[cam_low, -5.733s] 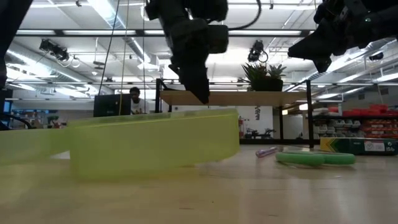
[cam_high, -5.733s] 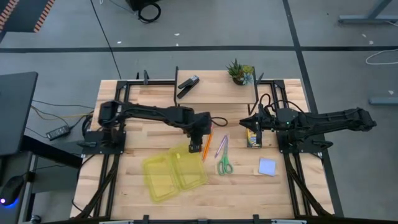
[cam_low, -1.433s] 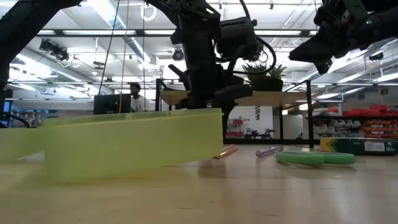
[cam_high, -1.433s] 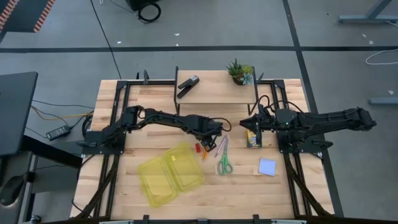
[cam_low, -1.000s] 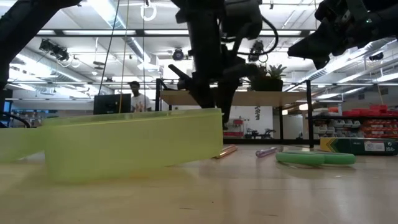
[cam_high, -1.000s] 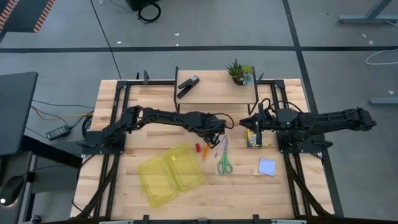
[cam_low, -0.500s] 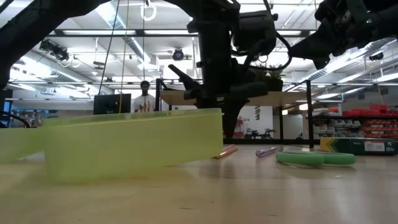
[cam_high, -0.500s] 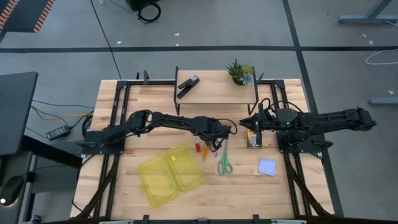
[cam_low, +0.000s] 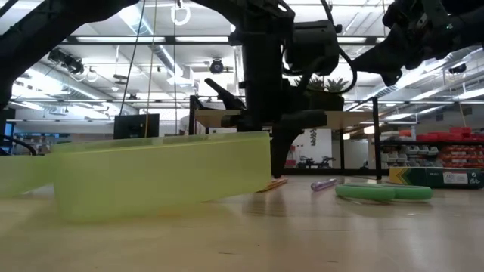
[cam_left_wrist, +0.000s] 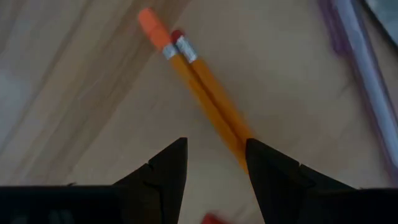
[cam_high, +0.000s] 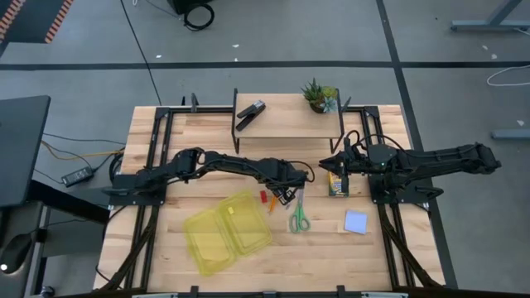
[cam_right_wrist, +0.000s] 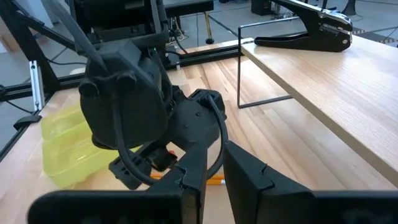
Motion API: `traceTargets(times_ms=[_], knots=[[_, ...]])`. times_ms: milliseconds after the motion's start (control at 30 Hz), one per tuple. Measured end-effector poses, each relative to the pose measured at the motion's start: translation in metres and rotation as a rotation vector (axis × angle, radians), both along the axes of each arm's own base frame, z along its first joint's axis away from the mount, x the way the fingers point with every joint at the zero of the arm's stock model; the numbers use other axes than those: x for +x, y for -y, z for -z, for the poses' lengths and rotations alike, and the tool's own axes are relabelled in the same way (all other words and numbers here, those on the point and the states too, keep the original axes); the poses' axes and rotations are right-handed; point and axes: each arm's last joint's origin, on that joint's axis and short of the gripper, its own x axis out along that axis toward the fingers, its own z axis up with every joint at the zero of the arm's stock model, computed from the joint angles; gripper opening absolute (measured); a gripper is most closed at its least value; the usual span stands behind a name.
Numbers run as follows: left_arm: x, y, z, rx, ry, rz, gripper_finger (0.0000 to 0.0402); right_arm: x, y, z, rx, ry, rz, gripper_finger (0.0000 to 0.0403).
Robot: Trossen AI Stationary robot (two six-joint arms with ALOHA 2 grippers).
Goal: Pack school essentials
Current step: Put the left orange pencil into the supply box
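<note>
Surface (cam_high: pixel 207 273): open container (cam_high: pixel 228 231) front-left; pencil (cam_high: pixel 273 201), scissors (cam_high: pixel 299 217) to its right; notepad (cam_high: pixel 356 221) farthest right; stapler (cam_high: pixel 250 114), plant (cam_high: pixel 318 95) on shelf (cam_high: pixel 286 122) behind.

I see an orange pencil (cam_left_wrist: pixel 208 102), green-handled scissors (cam_high: pixel 299 218), a pale blue notepad (cam_high: pixel 356 221), a translucent yellow-green box (cam_high: pixel 228 232), and a black stapler (cam_high: pixel 250 113) at upper centre.
</note>
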Motion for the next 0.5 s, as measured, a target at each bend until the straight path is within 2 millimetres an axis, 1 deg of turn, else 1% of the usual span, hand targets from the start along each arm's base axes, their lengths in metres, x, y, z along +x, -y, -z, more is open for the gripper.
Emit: traceTargets(times_ms=[500], knots=[[-0.0006, -0.0006, 0.0008, 0.003, -0.006, -0.034, 0.0171, -0.0001, -0.0002, 0.0006, 0.002, -0.006, -0.005, 0.006]])
